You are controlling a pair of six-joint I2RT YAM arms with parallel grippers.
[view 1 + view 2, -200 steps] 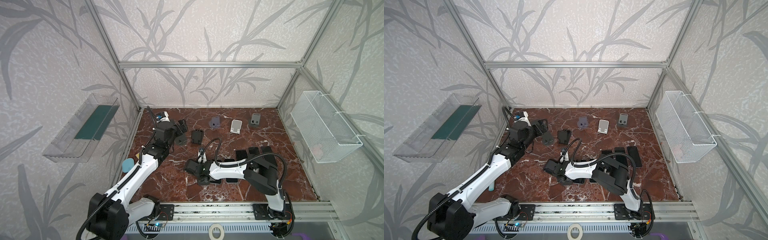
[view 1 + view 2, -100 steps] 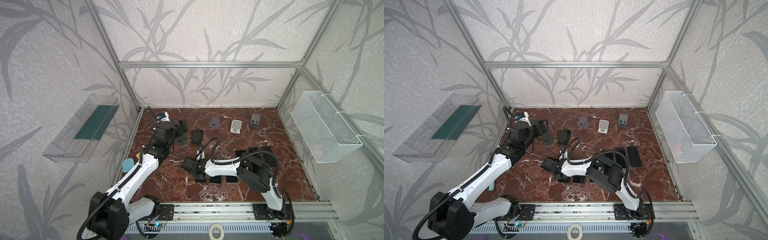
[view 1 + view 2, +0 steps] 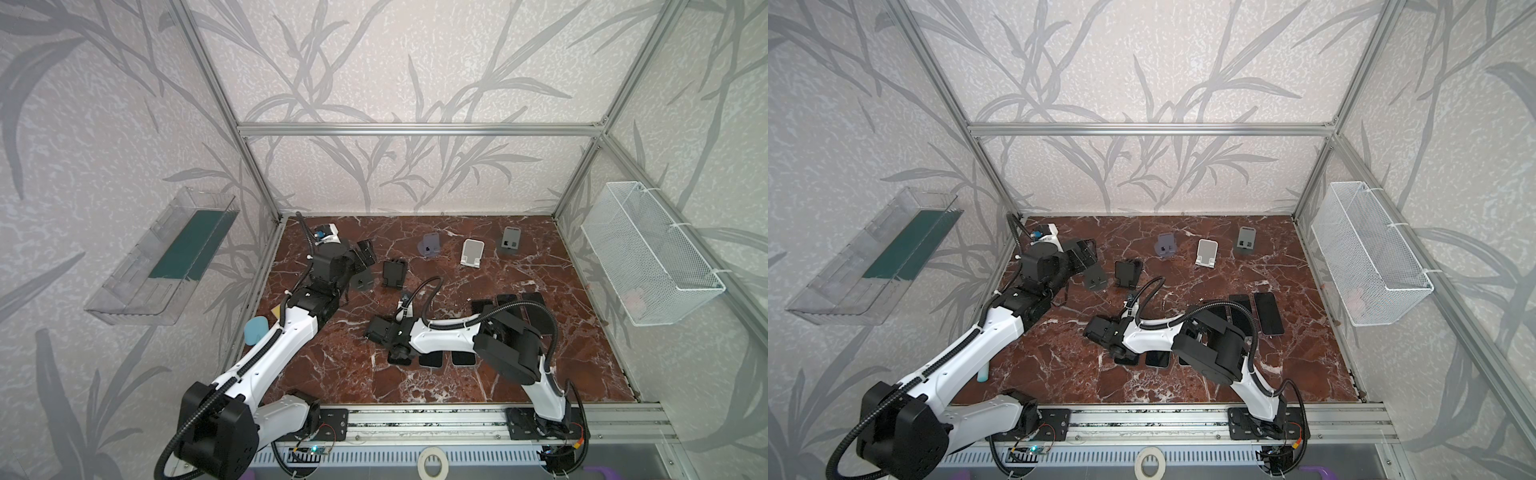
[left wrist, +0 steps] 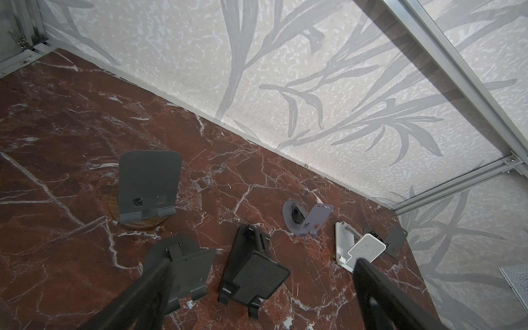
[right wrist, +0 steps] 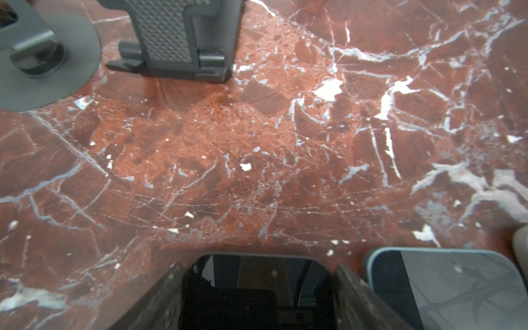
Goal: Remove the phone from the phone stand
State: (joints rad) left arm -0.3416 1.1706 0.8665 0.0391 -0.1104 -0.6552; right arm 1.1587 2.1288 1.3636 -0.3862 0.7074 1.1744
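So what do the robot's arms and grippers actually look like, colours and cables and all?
Both arms, the left arm and right arm, have white shells and black joints. A black ribbed cable hose runs along each. The left gripper and right gripper are black, with flat dark fingers.

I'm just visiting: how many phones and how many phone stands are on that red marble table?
Phone stands: 6
Phones: 6, none on a stand
Total: 12
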